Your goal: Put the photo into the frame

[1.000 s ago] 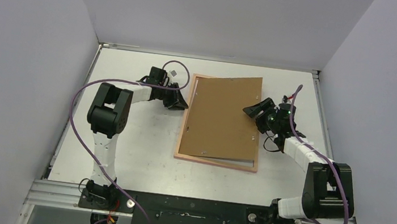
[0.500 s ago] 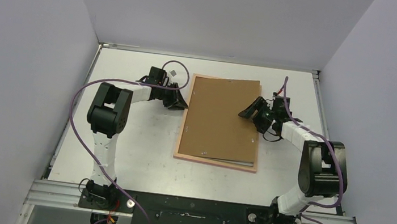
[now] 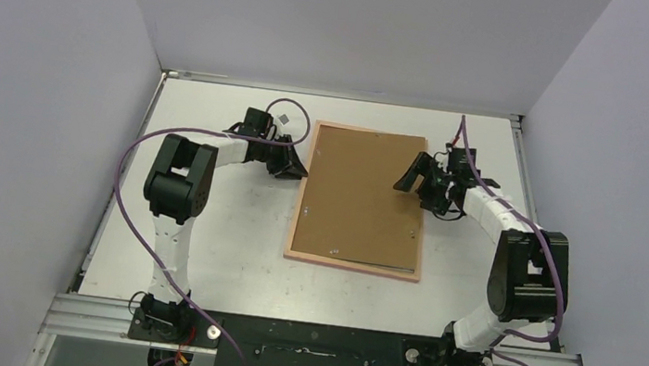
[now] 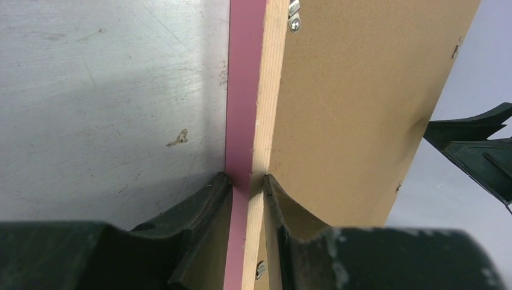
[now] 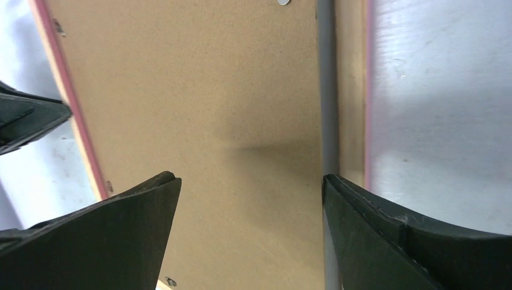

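The frame point(image 3: 353, 266) lies face down on the table, its pale wood back up and its pink edge showing. A plain brown backing board point(image 3: 362, 192) lies slightly askew inside it. The photo is hidden. My left gripper point(image 3: 297, 163) is shut on the frame's left rail; in the left wrist view the fingers point(image 4: 205, 205) pinch the pink and wood rail point(image 4: 256, 121) beside the board point(image 4: 350, 109). My right gripper point(image 3: 413, 177) is open and empty over the board's right edge. In the right wrist view it point(image 5: 250, 187) spans the board point(image 5: 211, 109) and a grey strip beside the frame rail point(image 5: 351, 90).
The white table point(image 3: 204, 224) is walled in by grey panels on three sides. Small metal tabs point(image 4: 294, 9) sit along the frame's inner edge. The arm bases and a black bar point(image 3: 311, 340) run along the near edge.
The backing board was skewed with its far right corner out over the frame; it now lies only slightly askew. My right gripper has moved slightly lower. The left gripper has not moved.
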Motion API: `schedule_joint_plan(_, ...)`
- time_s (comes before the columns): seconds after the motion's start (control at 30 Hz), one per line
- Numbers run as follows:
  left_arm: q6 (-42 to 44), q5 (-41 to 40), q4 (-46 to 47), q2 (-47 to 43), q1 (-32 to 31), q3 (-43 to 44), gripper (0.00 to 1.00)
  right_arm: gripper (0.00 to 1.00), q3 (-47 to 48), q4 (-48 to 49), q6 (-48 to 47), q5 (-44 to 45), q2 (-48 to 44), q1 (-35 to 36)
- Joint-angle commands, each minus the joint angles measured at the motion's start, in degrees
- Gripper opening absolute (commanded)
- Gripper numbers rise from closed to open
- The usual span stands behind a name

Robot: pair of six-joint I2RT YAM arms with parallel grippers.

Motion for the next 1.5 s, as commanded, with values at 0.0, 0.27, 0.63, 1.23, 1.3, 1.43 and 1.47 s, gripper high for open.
schedule_joint_plan(0.0,0.9,-2.0,-1.4,1.8,0.2,2.2,0.24,0.90,4.5,-6.3,-5.1,5.1,-0.2,0.1)
schedule_joint_plan(0.27,3.6,-3.4,-4.9,1.5,0.4,3.4,0.36,0.90,8.0,-13.6,-7.6,16.8,-0.5,-0.2)
schedule_joint_plan(0.63,4.8,-4.1,-7.1,1.2,0.2,3.6,0.46,0.88,6.6,-11.6,-4.0,18.2,5.3,-0.2)
schedule_joint_plan(1.23,4.9,-4.0,-7.5,2.3,0.1,4.0,0.40,0.41,9.5,-9.2,-3.1,21.6,7.1,-0.2)
schedule_joint_plan(1.3,5.0,-3.7,-7.5,2.5,0.1,4.1,0.40,0.39,9.3,-9.5,-3.1,22.5,7.2,-0.2)
schedule_joint_plan(1.43,4.9,-3.5,-7.4,2.6,0.0,4.1,0.40,0.36,9.4,-10.2,-4.3,23.8,8.0,-0.2)
schedule_joint_plan(1.47,5.0,-3.4,-7.4,2.7,0.1,4.1,0.40,0.36,9.4,-10.2,-4.8,23.6,8.3,-0.2)
